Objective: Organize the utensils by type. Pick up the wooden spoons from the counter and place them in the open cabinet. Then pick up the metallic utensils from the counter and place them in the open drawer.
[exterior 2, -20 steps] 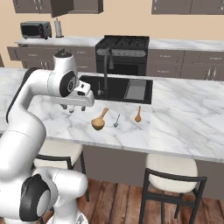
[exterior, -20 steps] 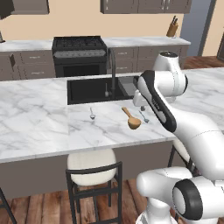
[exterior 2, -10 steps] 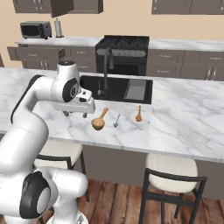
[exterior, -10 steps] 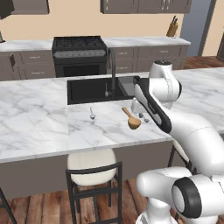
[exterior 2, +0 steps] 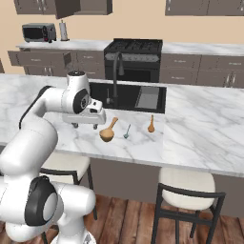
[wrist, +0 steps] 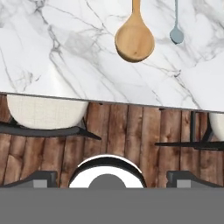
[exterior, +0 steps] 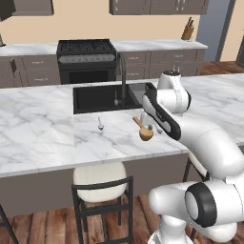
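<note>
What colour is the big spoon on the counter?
Light orange-brown wood. The wooden spoon shows best in the hand view.

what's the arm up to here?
Nothing is picked up yet. The gripper hangs open and empty over the marble counter, just beside the wooden spoon. That spoon lies in front of the sink. One slim metal spoon lies right next to it, and another small utensil lies a little further along. In the hand view the wooden spoon's bowl sits near the counter's front edge, with stools below.
</note>
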